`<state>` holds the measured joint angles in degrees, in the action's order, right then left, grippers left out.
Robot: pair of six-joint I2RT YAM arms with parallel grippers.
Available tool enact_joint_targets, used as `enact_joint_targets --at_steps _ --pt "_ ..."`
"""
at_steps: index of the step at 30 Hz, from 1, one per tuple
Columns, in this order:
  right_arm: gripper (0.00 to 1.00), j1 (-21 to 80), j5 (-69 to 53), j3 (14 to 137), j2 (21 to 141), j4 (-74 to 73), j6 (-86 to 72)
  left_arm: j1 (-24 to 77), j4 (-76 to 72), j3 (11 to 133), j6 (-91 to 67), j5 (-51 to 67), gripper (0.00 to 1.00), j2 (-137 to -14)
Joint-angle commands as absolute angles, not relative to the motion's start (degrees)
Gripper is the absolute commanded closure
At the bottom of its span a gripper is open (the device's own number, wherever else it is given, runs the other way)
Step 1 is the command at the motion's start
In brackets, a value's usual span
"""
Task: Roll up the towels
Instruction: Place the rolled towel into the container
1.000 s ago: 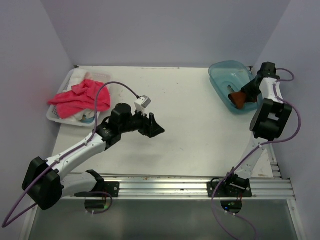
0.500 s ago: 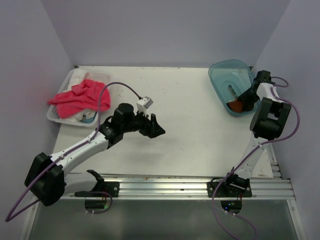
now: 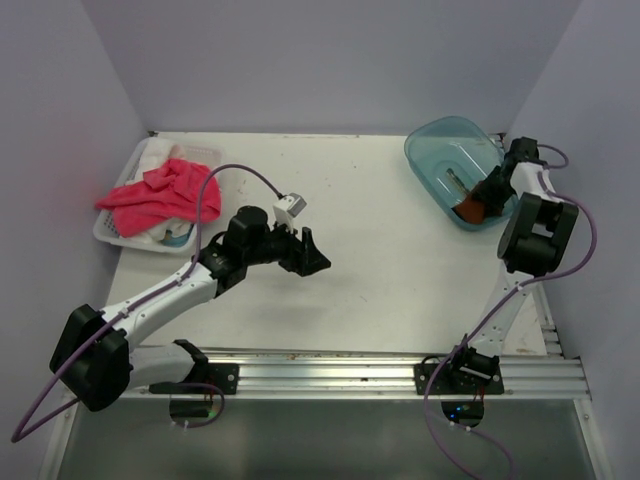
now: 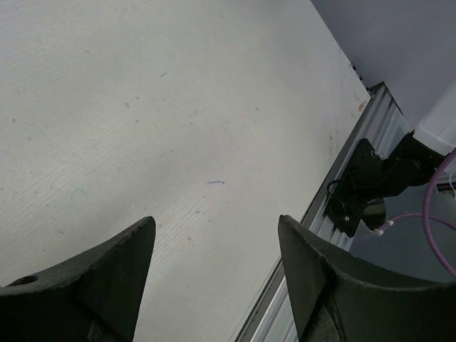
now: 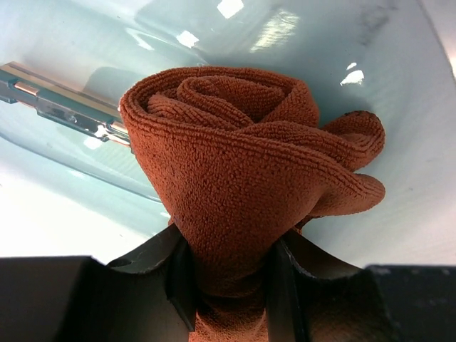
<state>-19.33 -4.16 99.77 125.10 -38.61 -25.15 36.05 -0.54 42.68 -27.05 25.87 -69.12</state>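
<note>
A rolled rust-brown towel (image 5: 242, 185) is pinched between the fingers of my right gripper (image 5: 226, 278), which is shut on it inside the blue bin (image 3: 440, 160) at the back right. From above, only a bit of that towel (image 3: 472, 209) shows beside the right gripper (image 3: 483, 200). The bright pink-red towel (image 3: 160, 195) lies crumpled over the white basket (image 3: 112, 230) at the back left. My left gripper (image 3: 308, 252) hovers over the table's middle left, open and with nothing in it; its wrist view shows bare tabletop between the fingers (image 4: 114, 271).
White cloths with pale blue trim (image 3: 172, 235) lie in the basket under the pink-red towel. A metal rail (image 3: 380, 375) runs along the table's near edge, and the right arm's base (image 4: 370, 185) shows in the left wrist view. Walls close in left, right and behind.
The right gripper has moved the brown towel lower into the blue bin, and the bin has shifted slightly to the left. The left arm holds still.
</note>
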Motion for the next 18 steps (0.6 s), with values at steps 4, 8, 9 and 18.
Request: enact_joint_targets --at_steps 4,8,9,18 --pt "1.00 -15.82 -5.20 101.43 127.18 -41.48 -19.16 35.68 -1.76 45.53 -27.86 27.16 0.26 -69.52" --pt "1.00 -14.86 -5.27 101.08 127.62 -41.57 -20.04 35.68 -1.41 45.62 -27.77 26.98 0.26 -69.43" --pt "1.00 -14.85 -5.10 100.81 127.36 -41.40 -20.30 35.68 -1.23 45.62 -27.69 26.90 0.26 -69.35" --pt "0.89 -14.85 -0.18 100.37 123.14 -42.10 -21.71 35.68 -1.58 45.53 -27.69 27.16 0.26 -69.52"
